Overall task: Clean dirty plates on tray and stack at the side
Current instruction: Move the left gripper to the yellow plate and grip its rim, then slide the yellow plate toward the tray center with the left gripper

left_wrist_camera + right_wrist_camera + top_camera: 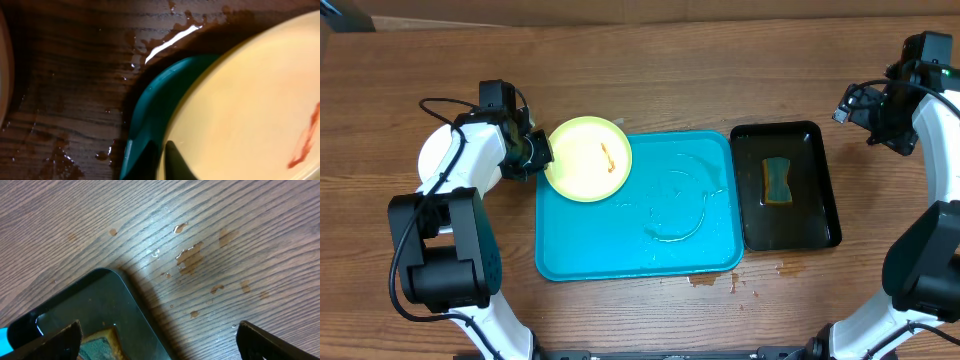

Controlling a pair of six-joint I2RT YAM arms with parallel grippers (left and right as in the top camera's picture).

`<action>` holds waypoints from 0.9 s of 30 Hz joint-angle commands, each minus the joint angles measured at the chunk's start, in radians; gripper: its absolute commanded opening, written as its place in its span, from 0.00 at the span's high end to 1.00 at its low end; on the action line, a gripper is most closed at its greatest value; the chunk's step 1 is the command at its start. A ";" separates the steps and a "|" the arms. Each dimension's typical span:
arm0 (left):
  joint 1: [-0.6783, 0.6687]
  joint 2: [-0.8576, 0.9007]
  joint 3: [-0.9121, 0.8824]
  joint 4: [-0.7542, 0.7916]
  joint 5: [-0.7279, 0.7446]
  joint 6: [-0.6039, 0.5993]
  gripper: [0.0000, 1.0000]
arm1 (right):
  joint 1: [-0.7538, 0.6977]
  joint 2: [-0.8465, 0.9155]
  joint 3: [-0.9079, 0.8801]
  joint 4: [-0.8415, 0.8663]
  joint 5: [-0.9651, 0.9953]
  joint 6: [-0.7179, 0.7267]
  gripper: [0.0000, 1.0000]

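A pale yellow-green dirty plate (588,158) with an orange-brown smear (607,157) lies over the far left corner of the turquoise tray (640,250). My left gripper (536,152) is shut on its left rim. In the left wrist view one dark finger (176,164) lies on the plate (240,100), with the tray corner (160,105) beneath it. A white plate (433,156) sits on the table to the left, partly under my left arm. My right gripper (860,108) hangs open and holds nothing at the far right, above the wood beside the black tray's corner (100,305).
A narrow black tray (810,190) holding a sponge (778,180) stands right of the turquoise tray. Water pools on the turquoise tray (675,225). Brown wet spots (720,281) mark the table by its near right corner. The wood by the left gripper is wet (165,45).
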 commanded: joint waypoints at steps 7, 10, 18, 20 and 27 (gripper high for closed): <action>-0.007 0.016 -0.008 -0.033 0.128 -0.002 0.96 | -0.002 -0.008 0.010 0.003 0.003 0.008 0.00; -0.010 0.016 -0.008 -0.064 0.170 -0.002 0.96 | -0.002 -0.008 0.010 0.003 0.003 0.008 0.00; -0.080 0.016 -0.014 -0.159 0.169 -0.002 0.96 | -0.002 -0.008 0.010 0.003 0.003 0.008 0.00; -0.112 0.016 -0.024 -0.156 0.169 -0.002 0.96 | -0.002 -0.008 0.010 0.003 0.003 0.008 0.00; -0.233 0.016 -0.039 -0.160 0.158 -0.002 0.96 | -0.002 -0.008 0.010 0.003 0.003 0.008 0.00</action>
